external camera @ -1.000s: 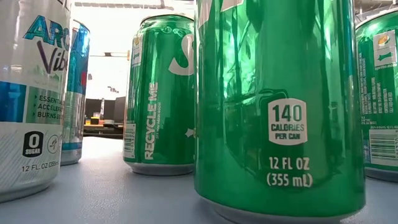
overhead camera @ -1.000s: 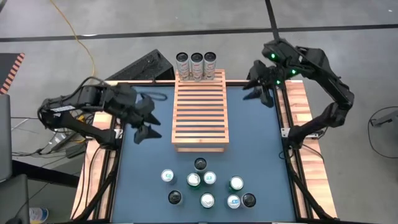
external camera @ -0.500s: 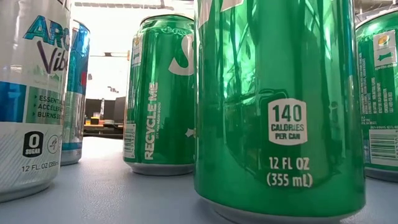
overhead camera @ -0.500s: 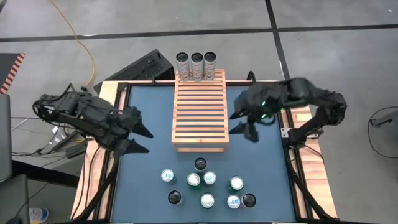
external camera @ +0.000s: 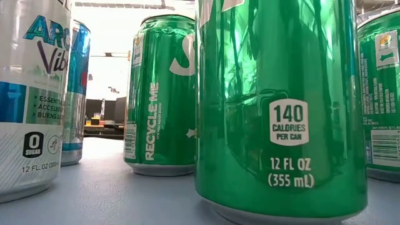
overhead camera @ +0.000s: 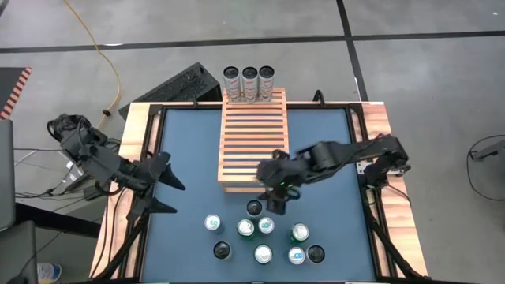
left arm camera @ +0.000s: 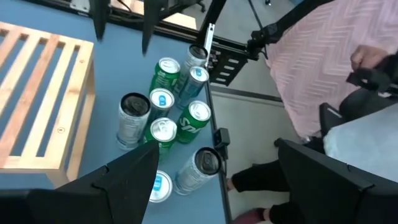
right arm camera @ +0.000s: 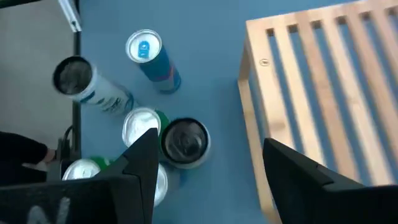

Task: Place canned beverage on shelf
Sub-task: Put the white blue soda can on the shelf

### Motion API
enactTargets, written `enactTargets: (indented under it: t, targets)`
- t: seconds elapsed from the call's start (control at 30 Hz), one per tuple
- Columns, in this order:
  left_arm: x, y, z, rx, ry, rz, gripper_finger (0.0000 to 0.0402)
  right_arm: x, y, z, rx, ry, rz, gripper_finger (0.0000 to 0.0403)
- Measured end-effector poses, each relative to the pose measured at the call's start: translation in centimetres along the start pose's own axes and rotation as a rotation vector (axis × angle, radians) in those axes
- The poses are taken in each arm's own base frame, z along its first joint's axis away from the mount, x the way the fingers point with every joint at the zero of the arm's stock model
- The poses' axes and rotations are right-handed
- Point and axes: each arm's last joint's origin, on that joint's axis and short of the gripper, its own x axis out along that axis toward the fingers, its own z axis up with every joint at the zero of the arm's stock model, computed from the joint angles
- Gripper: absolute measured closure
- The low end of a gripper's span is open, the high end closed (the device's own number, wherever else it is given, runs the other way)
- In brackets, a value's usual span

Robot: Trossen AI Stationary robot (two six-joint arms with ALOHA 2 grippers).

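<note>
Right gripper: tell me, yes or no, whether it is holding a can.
No: in the right wrist view the right gripper stands open above the dark-topped can, gripping nothing.

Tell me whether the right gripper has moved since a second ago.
Yes. The right gripper has swung from the table's far right corner to the shelf's near end, above the dark-topped can.

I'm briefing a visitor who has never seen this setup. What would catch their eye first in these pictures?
Probably the cluster of cans standing on the blue table near its front edge, which fills the low view as huge green cylinders. Next, the wooden shelf in the middle, with three cans lined up at its far end. The right gripper hangs open over the shelf's near edge, just above the cluster, while the left gripper waits open at the table's left side.
</note>
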Motion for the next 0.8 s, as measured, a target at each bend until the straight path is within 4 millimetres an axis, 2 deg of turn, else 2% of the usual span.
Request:
enactTargets:
  t: [0.1,0.23,0.33,0.5,0.8]
  targets:
    - [0.0,-0.5,-0.3,0.003,-0.006,0.01,0.0084,2.0,0.6,-0.2,0.016,0.062,0.02,0.017]
    - [0.3,-1.1,-0.7,0.006,-0.016,0.035,0.0084,3.2,2.3,-1.5,-0.005,0.154,0.035,0.017]
    - [0.8,-1.5,-0.9,0.011,-0.031,0.065,0.0084,3.1,3.6,-2.6,-0.028,0.203,0.035,0.017]
    - [1.9,-2.1,-1.3,0.034,-0.033,0.104,0.0084,3.1,5.1,-3.2,-0.01,0.17,0.007,0.017]
    - [4.4,-3.1,-1.7,0.085,-0.03,0.129,0.0084,5.0,7.2,-4.3,-0.021,0.165,-0.037,0.017]
